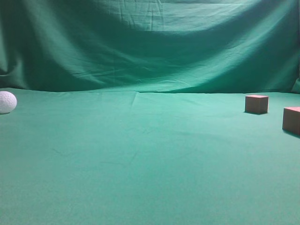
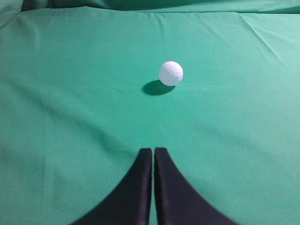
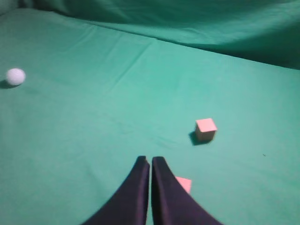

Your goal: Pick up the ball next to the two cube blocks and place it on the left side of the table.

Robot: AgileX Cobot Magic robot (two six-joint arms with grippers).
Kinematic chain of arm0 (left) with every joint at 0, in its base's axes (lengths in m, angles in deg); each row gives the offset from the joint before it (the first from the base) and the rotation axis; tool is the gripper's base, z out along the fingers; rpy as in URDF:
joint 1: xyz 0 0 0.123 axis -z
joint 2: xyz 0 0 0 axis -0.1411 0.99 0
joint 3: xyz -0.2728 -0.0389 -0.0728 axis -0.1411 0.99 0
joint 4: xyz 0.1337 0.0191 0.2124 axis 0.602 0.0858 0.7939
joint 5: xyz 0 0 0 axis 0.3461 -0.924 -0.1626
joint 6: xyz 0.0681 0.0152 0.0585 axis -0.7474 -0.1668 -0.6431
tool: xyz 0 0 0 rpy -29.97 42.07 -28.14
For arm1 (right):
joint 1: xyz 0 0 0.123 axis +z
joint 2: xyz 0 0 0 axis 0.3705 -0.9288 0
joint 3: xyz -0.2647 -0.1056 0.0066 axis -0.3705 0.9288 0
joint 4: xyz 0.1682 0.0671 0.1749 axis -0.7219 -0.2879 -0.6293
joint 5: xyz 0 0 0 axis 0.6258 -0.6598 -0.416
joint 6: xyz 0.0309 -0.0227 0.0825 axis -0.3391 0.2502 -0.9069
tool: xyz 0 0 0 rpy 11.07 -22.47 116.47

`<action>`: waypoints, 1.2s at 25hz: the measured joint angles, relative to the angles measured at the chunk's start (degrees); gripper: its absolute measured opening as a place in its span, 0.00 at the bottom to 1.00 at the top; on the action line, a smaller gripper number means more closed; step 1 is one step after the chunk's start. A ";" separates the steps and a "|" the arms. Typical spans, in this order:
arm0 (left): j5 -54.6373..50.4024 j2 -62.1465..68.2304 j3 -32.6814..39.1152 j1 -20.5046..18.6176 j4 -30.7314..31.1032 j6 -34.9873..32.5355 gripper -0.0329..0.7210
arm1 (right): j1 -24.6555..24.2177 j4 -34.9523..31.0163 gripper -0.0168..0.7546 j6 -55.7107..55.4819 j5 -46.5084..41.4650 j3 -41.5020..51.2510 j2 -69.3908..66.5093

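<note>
The white dimpled ball (image 1: pixel 6 102) rests on the green table (image 1: pixel 140 154) at the far left edge of the exterior view. It also shows in the left wrist view (image 2: pixel 170 73) and, small, in the right wrist view (image 3: pixel 15 76). Two reddish-brown cube blocks (image 1: pixel 257 104) (image 1: pixel 291 120) stand at the right, far from the ball. My left gripper (image 2: pixel 153 150) is shut and empty, hanging short of the ball. My right gripper (image 3: pixel 150 159) is shut and empty, with one cube (image 3: pixel 205 129) ahead to its right and the other (image 3: pixel 184 183) partly hidden behind its right finger. Neither gripper shows in the exterior view.
A draped green backdrop (image 1: pixel 150 42) rises behind the table. The cloth has a few light creases.
</note>
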 joint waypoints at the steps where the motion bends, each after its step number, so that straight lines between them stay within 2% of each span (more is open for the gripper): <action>1: 0.00 0.00 0.00 0.00 0.00 0.00 0.04 | -2.75 0.04 0.02 -0.03 1.58 2.47 2.42; 6: 0.00 0.00 0.00 0.00 0.00 0.00 0.04 | -13.19 0.40 0.02 -0.13 8.92 16.95 13.06; 10: 0.00 0.00 0.00 0.00 0.00 0.00 0.04 | -17.27 0.44 0.02 -0.15 11.98 25.40 20.30; 14: 0.00 0.00 0.00 0.00 0.00 0.00 0.04 | -18.59 0.57 0.02 -0.15 12.24 28.98 24.27; 18: 0.00 0.00 0.00 0.00 0.00 0.00 0.04 | -18.90 0.57 0.02 -0.15 9.65 29.06 24.51; 30: 0.00 0.00 0.00 0.00 0.00 0.00 0.04 | -18.90 0.57 0.02 -0.15 9.27 29.06 24.51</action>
